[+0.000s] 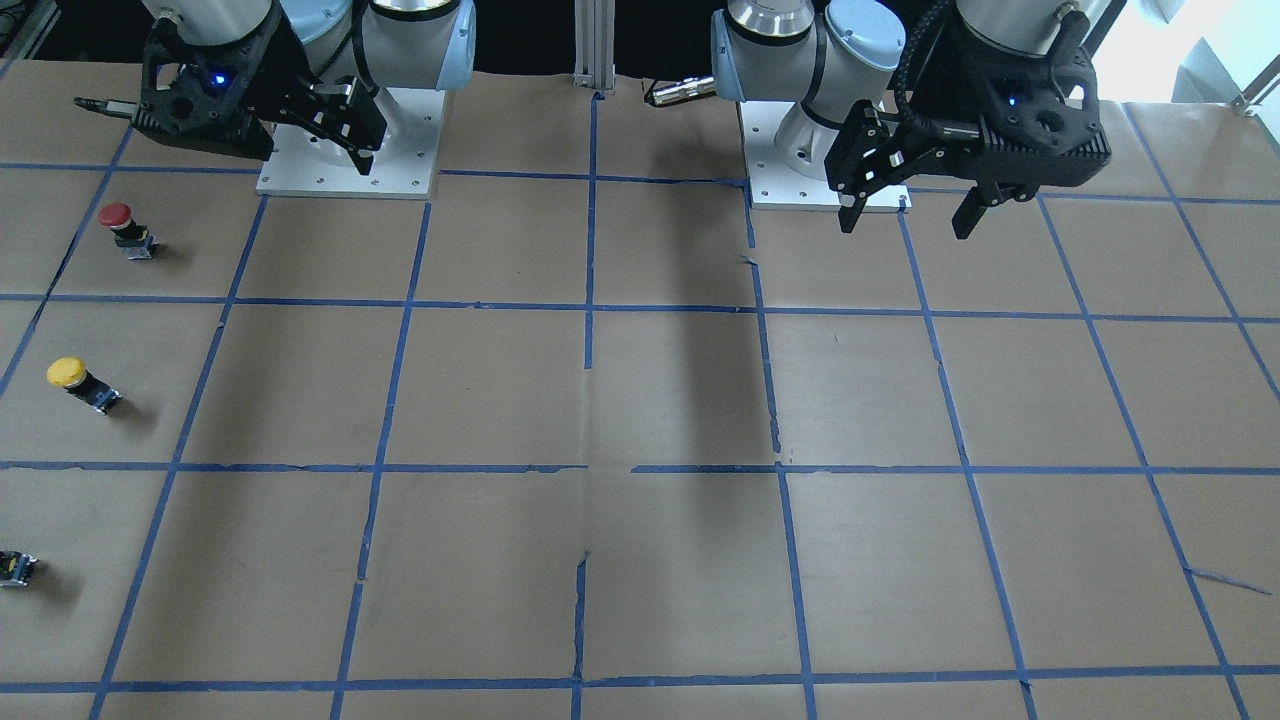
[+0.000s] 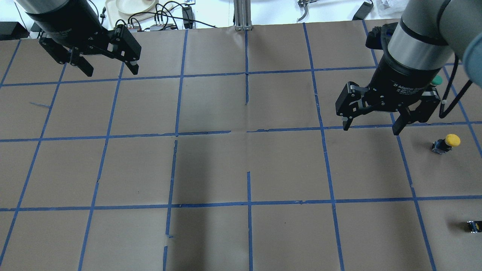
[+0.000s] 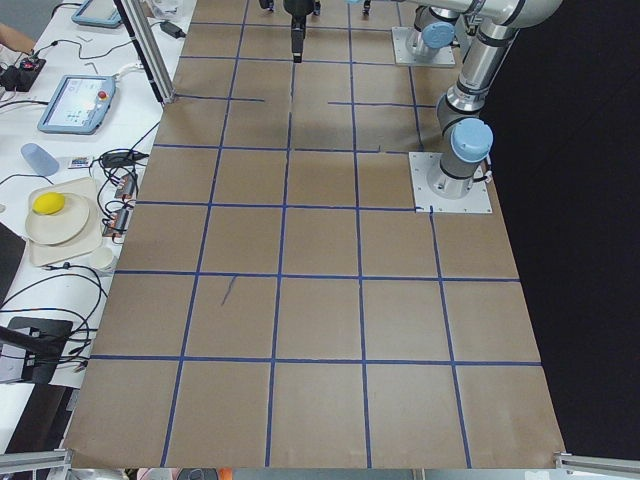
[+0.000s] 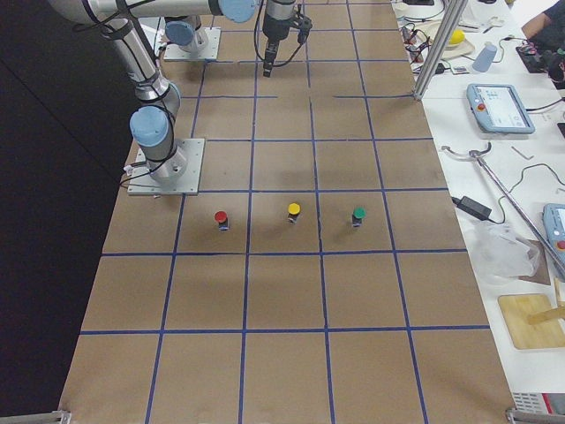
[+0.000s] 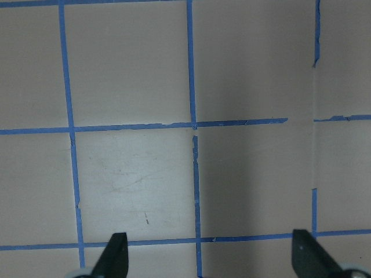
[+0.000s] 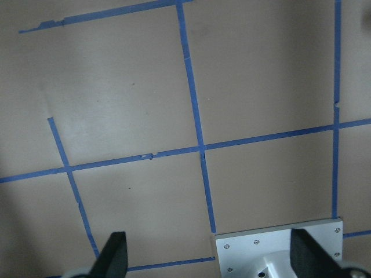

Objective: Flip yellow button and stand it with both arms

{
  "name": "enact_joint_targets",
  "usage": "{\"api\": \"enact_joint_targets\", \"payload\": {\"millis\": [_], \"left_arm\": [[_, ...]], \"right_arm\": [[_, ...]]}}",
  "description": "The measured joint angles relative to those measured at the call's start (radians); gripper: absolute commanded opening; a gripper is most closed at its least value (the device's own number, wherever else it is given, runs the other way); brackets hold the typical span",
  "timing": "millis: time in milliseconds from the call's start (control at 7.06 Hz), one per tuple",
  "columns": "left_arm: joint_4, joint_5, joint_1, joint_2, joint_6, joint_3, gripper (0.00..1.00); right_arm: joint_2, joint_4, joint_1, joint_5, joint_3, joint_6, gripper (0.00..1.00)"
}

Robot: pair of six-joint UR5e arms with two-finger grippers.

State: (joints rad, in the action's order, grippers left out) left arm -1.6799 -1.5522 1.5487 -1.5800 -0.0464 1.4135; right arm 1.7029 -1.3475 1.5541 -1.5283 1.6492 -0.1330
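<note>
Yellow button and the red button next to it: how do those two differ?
The yellow button has a yellow cap, the red button a red one. The red button sits nearer the right arm's base plate. The yellow button is farther out, mid-row between the red button and a green button. Both have a round cap on a dark body, seem to stand cap up, and are not held.

yellow button [image 2: 446, 143] standing cap-up, right hand [image 2: 371, 130] spread nearby

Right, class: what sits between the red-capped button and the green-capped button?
The yellow button, in a row with the red-capped button and the green-capped button, touching neither; the exterior right view shows this.
</note>
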Motion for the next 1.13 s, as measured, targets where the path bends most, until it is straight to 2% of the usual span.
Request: {"api": "enact_joint_targets", "payload": {"millis": [283,1134], "left_arm": [[0.0,0.0,0.001,0.0,-0.001,0.001,1.0],[0.001,0.0,0.001,0.0,0.0,0.001,1.0]], "right_arm": [[-0.006,-0.029,-0.001,0.03,0.003,0.001,1.0],[-0.003,-0.042,-0.002,-0.041,0.058,-0.01,1.0]]}}
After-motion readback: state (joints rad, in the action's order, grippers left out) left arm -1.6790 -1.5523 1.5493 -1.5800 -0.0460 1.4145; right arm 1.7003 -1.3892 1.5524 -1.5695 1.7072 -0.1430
